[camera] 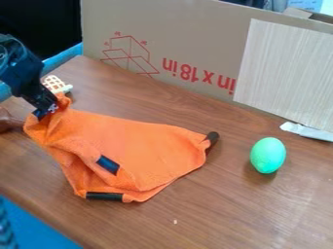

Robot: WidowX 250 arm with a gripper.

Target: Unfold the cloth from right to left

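Nearest the camera is a brown wooden table [240, 219], running off the right side of the view. The unfolding on it looks well along but unfinished. Behind the work stands a large cardboard panel [195, 44] with red print, perhaps the side of a box; its inside cannot be seen, so any contents cannot be told. An orange cloth [146, 148] lies at left and centre of the table, in a rough triangle. Its right part is spread fairly flat, out to 1 corner with a dark tab [212, 137]. Its left end is raised and bunched, and folds run down to the near edge, where 2 more dark patches show. What seems left is to lay that end down leftward, smooth the folds and let go. A pale striped board [286, 73] leans on the panel at right. At upper left, the black gripper [46, 111] has its fingers narrowed on the cloth's raised left corner. Right of the cloth, well apart, is a green egg [268, 154]. Just behind the gripper is a small waffle-like toy [54, 84].
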